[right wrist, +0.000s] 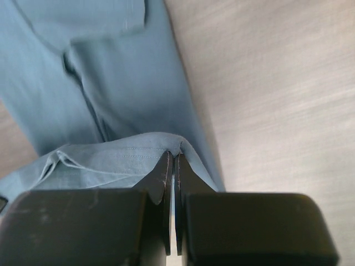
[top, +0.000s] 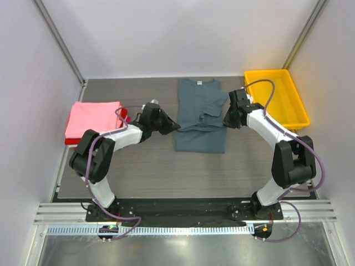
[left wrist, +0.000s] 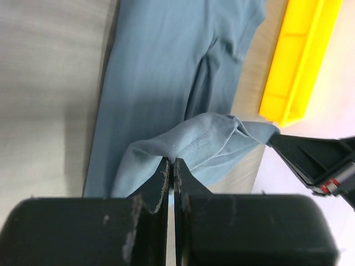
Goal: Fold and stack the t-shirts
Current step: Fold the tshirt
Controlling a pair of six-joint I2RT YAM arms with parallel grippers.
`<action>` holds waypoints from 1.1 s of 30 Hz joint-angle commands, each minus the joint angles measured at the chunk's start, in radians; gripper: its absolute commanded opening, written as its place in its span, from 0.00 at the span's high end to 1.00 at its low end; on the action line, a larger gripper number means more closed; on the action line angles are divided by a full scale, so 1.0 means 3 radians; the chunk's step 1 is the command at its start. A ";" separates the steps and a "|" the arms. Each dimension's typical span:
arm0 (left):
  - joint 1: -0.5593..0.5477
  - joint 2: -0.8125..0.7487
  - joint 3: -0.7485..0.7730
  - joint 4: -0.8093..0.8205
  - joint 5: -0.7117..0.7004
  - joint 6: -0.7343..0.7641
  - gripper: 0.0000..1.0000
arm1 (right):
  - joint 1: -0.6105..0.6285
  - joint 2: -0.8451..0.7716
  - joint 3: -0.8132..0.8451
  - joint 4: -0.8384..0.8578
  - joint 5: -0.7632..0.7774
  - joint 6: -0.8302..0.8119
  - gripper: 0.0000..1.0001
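Arms lean in from the near edge. At the left edge, pink t-shirt (top: pixel 93 119) sits folded on a red t-shirt (top: pixel 69 142), the stack waiting. Left hand (left wrist: pixel 171 166) is clenched on the blue-grey t-shirt (top: pixel 199 111) at mid-table (top: pixel 144 166), and right hand (right wrist: pixel 172 160) pinches the opposite side, so the fold should carry over evenly. Yellow tray (top: pixel 277 97) sits in the far-right corner.
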 commanded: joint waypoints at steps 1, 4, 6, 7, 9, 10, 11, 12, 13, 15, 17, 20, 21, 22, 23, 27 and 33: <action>0.0099 0.0174 0.0174 0.0484 0.0187 0.0073 1.00 | -0.0101 0.0220 0.0328 0.0204 -0.0026 -0.0121 0.99; 0.0150 0.0352 0.0316 0.0587 0.0248 0.0093 1.00 | -0.0152 0.0439 0.0517 0.0219 -0.0113 -0.0141 0.99; 0.0165 0.0440 0.0419 0.0592 0.0320 0.0113 1.00 | -0.0188 0.0547 0.0610 0.0224 -0.0139 -0.0152 0.99; 0.0166 0.0486 0.0500 0.0612 0.0340 0.0114 1.00 | -0.0198 0.0633 0.0686 0.0219 -0.0149 -0.0152 0.99; 0.0186 0.0593 0.0578 0.0683 0.0412 0.0108 1.00 | -0.0249 0.0706 0.0753 0.0230 -0.0185 -0.0146 0.99; 0.0186 0.0619 0.0644 0.0714 0.0427 0.0103 1.00 | -0.0269 0.0772 0.0819 0.0225 -0.0195 -0.0146 0.99; 0.0191 0.0645 0.0685 0.0715 0.0433 0.0103 1.00 | -0.0275 0.0793 0.0855 0.0230 -0.0210 -0.0151 0.99; 0.0201 0.0685 0.0721 0.0694 0.0433 0.0113 1.00 | -0.0295 0.0833 0.0891 0.0225 -0.0236 -0.0162 0.99; 0.0206 0.0701 0.0787 0.0679 0.0417 0.0119 1.00 | -0.0305 0.0859 0.0957 0.0230 -0.0251 -0.0167 0.99; 0.0222 0.0752 0.0864 0.0557 0.0392 0.0149 1.00 | -0.0331 0.0941 0.1009 0.0230 -0.0267 -0.0172 0.99; 0.0242 0.0798 0.0992 0.0485 0.0387 0.0165 1.00 | -0.0362 0.1002 0.1081 0.0224 -0.0287 -0.0172 0.99; 0.0273 0.0859 0.1058 0.0449 0.0371 0.0165 1.00 | -0.0392 0.1074 0.1173 0.0230 -0.0338 -0.0177 0.99; 0.0288 0.0875 0.1069 0.0449 0.0361 0.0160 1.00 | -0.0397 0.1120 0.1203 0.0230 -0.0343 -0.0177 0.99; 0.0298 0.0905 0.1099 0.0434 0.0356 0.0165 1.00 | -0.0408 0.1150 0.1264 0.0230 -0.0364 -0.0187 0.99; 0.0309 0.0926 0.1120 0.0413 0.0351 0.0165 1.00 | -0.0408 0.1181 0.1295 0.0235 -0.0369 -0.0187 0.99; 0.0324 0.1084 0.1344 0.0332 0.0330 0.0195 0.68 | -0.0428 0.1335 0.1464 0.0235 -0.0390 -0.0152 0.98; 0.0334 0.1167 0.1560 0.0096 0.0336 0.0348 0.10 | -0.0428 0.1213 0.1404 0.0301 -0.0379 -0.0100 0.41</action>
